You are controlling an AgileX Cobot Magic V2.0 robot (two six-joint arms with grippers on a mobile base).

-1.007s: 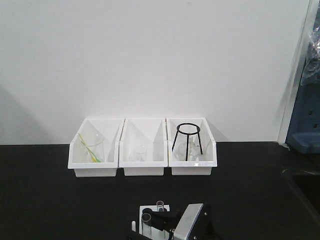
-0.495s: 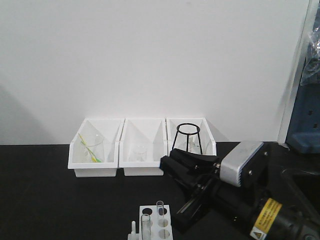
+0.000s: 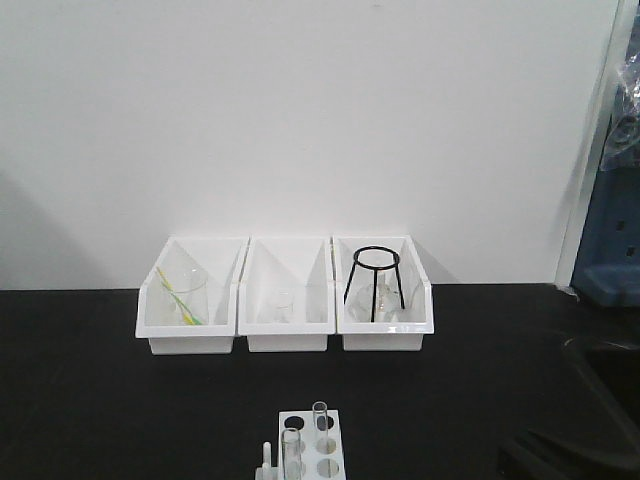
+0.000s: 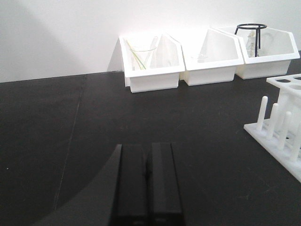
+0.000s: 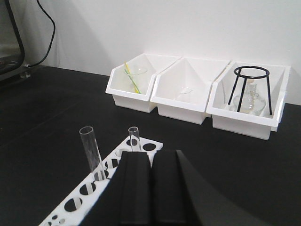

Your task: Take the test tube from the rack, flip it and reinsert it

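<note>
Two test tubes (image 5: 89, 151) are standing upright in the rack (image 5: 101, 181), mouths up. Left of the rack, my left gripper (image 4: 148, 181) is resting with fingers pressed together, holding nothing. Right of the rack, my right gripper (image 5: 151, 188) is likewise closed and empty.

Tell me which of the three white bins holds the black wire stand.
The right-hand bin in the front view: the black stand rises from it. The other two hold clear glassware.
</note>
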